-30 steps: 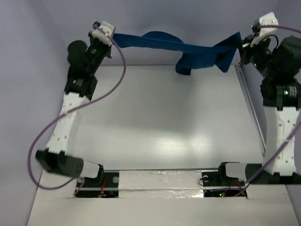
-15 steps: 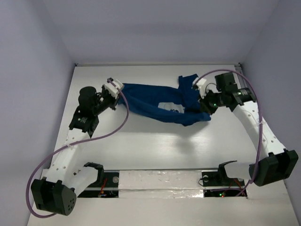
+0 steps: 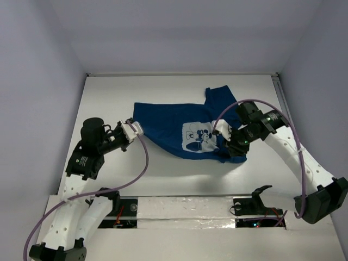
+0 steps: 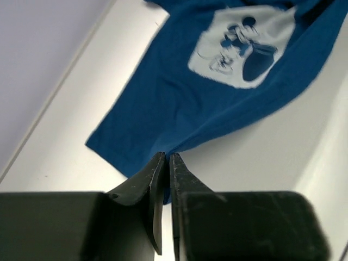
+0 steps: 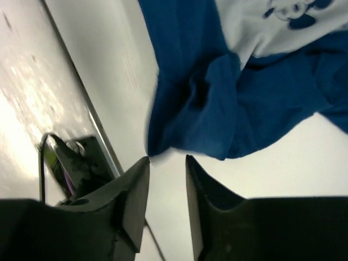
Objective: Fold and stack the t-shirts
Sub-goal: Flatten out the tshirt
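The dark blue t-shirt (image 3: 163, 124) lies spread on the white table (image 3: 179, 174), its whitish mouse print (image 3: 198, 136) facing up. One sleeve (image 3: 217, 98) points toward the back and the right side is bunched. My left gripper (image 3: 133, 129) is shut on the shirt's left edge; in the left wrist view the cloth (image 4: 179, 103) is pinched between the closed fingertips (image 4: 167, 156). My right gripper (image 3: 231, 147) sits at the bunched right edge. In the right wrist view it (image 5: 167, 159) stands open, and the shirt's fold (image 5: 217, 114) lies just past its tips, with nothing between them.
A metal rail (image 3: 283, 100) runs along the table's right edge. Pale walls close in the left, back and right sides. The two arm bases (image 3: 109, 204) (image 3: 261, 198) sit at the near edge, with cables (image 3: 144, 163) looping over the table.
Both arms came down from high at the back toward the near side, laying the shirt on the table print up. The right gripper opened and let go of the cloth.
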`<state>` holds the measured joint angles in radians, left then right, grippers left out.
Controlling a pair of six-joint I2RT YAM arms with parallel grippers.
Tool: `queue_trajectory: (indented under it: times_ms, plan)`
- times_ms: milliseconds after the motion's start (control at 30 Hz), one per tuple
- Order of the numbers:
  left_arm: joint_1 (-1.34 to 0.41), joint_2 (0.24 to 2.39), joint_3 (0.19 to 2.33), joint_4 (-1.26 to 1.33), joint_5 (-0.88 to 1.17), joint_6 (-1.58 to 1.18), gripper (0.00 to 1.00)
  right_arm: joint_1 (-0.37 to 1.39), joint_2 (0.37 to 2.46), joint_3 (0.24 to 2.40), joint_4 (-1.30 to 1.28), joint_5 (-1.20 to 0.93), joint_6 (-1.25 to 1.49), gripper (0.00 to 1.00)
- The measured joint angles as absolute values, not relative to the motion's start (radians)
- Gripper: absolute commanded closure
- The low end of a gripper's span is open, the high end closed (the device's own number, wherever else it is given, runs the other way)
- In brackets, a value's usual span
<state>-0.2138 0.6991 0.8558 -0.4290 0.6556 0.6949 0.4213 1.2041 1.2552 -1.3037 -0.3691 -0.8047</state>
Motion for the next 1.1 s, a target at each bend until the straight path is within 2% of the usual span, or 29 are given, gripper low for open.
queue_trajectory:
  times_ms: [200,367,567,667,700,733,767,900,1100]
  plan:
    - [-0.214,0.699,0.856,-0.599,0.661,0.798,0.90,0.447,1.238,1.175,-1.338,-0.302,-0.816,0.54]
    - [-0.214,0.683,0.857,-0.696,0.629,0.872,0.82,0.447,1.243,1.199,-1.341,-0.264,-0.812,0.54]
    - [-0.214,0.662,0.864,-0.696,0.559,0.877,0.84,0.447,1.291,1.260,-1.181,-0.126,-0.710,0.55]
    - [-0.214,0.650,0.802,-0.526,0.510,0.805,0.88,0.447,1.383,1.296,-1.058,-0.060,-0.635,0.62]
    - [-0.214,0.651,0.772,-0.457,0.494,0.775,0.90,0.447,1.422,1.320,-1.031,-0.038,-0.609,0.73]
    - [-0.214,0.669,0.748,-0.399,0.482,0.751,0.94,0.447,1.469,1.354,-1.005,-0.017,-0.584,0.78]
    - [-0.214,0.702,0.730,-0.339,0.470,0.722,1.00,0.447,1.523,1.393,-0.976,0.002,-0.556,0.88]
    - [-0.214,0.966,0.743,-0.132,0.427,0.624,1.00,0.432,1.716,1.564,-0.922,0.045,-0.468,0.99]
    - [-0.214,1.458,0.934,-0.030,0.376,0.508,1.00,0.411,1.863,1.677,-0.905,0.061,-0.391,1.00]
